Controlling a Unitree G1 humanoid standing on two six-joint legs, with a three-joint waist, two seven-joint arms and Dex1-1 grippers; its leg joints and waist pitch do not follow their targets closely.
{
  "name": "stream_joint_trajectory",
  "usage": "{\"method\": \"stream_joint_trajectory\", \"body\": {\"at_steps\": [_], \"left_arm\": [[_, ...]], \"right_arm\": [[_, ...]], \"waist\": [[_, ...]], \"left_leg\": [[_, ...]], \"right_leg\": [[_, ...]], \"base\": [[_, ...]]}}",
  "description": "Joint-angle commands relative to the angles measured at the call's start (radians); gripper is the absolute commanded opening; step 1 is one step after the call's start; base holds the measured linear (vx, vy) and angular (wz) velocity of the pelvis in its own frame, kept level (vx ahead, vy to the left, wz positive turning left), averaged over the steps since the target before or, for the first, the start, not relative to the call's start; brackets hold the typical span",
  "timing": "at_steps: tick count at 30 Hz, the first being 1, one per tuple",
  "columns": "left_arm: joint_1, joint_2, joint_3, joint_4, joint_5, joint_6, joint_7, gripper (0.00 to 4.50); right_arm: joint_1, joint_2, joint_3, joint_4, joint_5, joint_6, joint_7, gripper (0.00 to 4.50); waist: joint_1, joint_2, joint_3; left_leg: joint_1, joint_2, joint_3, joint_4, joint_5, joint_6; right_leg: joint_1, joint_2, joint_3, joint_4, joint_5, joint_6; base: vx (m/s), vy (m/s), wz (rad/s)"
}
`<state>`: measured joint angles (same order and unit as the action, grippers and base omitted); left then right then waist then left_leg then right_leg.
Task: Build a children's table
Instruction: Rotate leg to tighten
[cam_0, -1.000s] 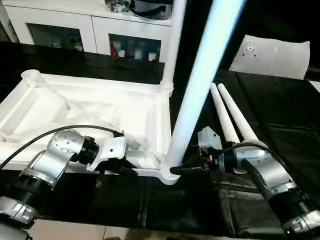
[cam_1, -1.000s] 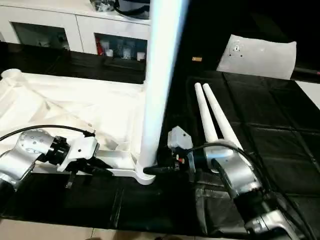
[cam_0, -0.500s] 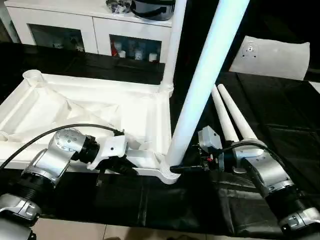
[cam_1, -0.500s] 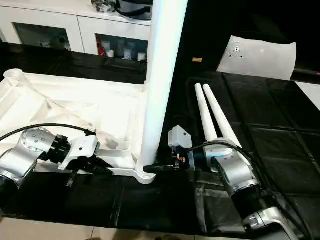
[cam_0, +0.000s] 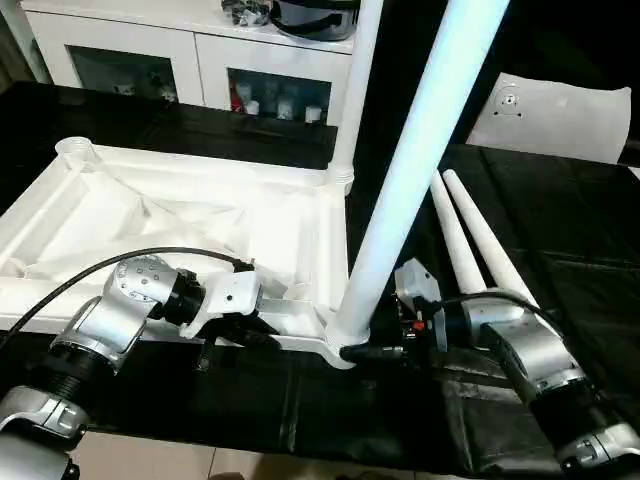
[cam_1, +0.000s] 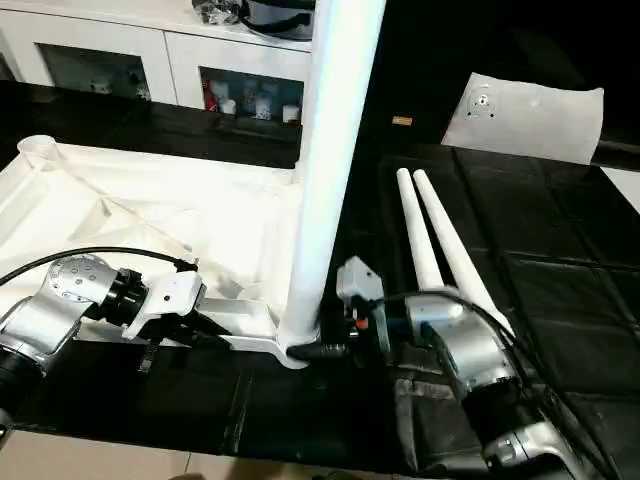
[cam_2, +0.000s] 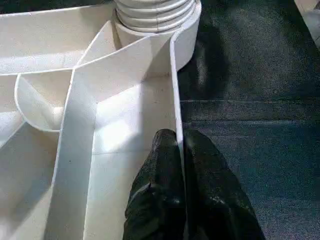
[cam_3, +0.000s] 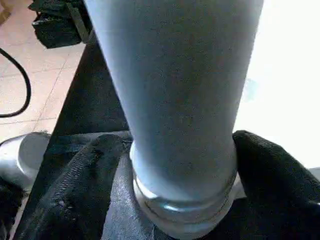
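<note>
Left hand (cam_2: 182, 165) on tabletop rim (cam_2: 176, 90)

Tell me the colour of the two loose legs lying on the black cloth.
White legs, clearest in the right eye view.

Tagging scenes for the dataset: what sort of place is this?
Probably an indoor lab or workshop: a work surface under black sheeting, a white glass-door cabinet behind, tiled floor, and a half-built table.

Two loose legs (cam_0: 470, 235) crowd the right side — black mat (cam_0: 580, 230) beyond lies open.
</note>
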<state>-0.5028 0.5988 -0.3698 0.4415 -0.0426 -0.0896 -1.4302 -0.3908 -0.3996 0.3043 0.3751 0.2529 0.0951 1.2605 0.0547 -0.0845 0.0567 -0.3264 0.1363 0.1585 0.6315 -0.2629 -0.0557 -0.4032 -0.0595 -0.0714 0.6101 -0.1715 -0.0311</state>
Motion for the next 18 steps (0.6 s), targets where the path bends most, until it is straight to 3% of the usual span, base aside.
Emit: {"method": "stream_joint_trajectory", "body": {"at_steps": [1, 4, 10, 18], "left_arm": [[-0.011, -0.045, 0.018, 0.001, -0.043, -0.032, 0.0, 0.0], [-0.013, -0.046, 0.02, 0.004, -0.042, -0.034, -0.003, 0.0], [-0.017, -0.046, 0.022, 0.009, -0.041, -0.036, -0.007, 0.0], [-0.017, -0.045, 0.022, 0.012, -0.039, -0.035, -0.013, 0.0]], "right_arm": [[0.005, 0.006, -0.01, 0.005, -0.022, -0.021, -0.027, 4.18], [0.005, 0.015, -0.015, 0.007, -0.024, -0.03, -0.042, 4.27], [0.007, 0.026, -0.028, 0.005, -0.007, -0.031, -0.043, 3.62], [0.013, 0.021, -0.019, 0.004, -0.015, -0.029, -0.024, 2.94]], "waist": [[-0.009, 0.005, -0.048], [-0.008, 0.004, -0.049], [-0.009, 0.007, -0.049], [-0.008, 0.006, -0.047]], "left_leg": [[-0.009, 0.099, -0.032, -0.098, -0.118, 0.031], [-0.008, 0.099, -0.032, -0.098, -0.117, 0.03], [-0.009, 0.101, -0.032, -0.099, -0.119, 0.031], [-0.009, 0.101, -0.033, -0.1, -0.129, 0.03]], "right_leg": [[0.043, -0.112, 0.071, -0.089, -0.462, -0.156], [0.042, -0.112, 0.072, -0.088, -0.459, -0.154], [0.044, -0.113, 0.073, -0.084, -0.423, -0.173], [0.043, -0.114, 0.073, -0.089, -0.456, -0.162]], "base": [[0.0, 0.0, 0.0], [0.0, 0.0, 0.0], [0.0, 0.0, 0.0], [0.0, 0.0, 0.0]]}}
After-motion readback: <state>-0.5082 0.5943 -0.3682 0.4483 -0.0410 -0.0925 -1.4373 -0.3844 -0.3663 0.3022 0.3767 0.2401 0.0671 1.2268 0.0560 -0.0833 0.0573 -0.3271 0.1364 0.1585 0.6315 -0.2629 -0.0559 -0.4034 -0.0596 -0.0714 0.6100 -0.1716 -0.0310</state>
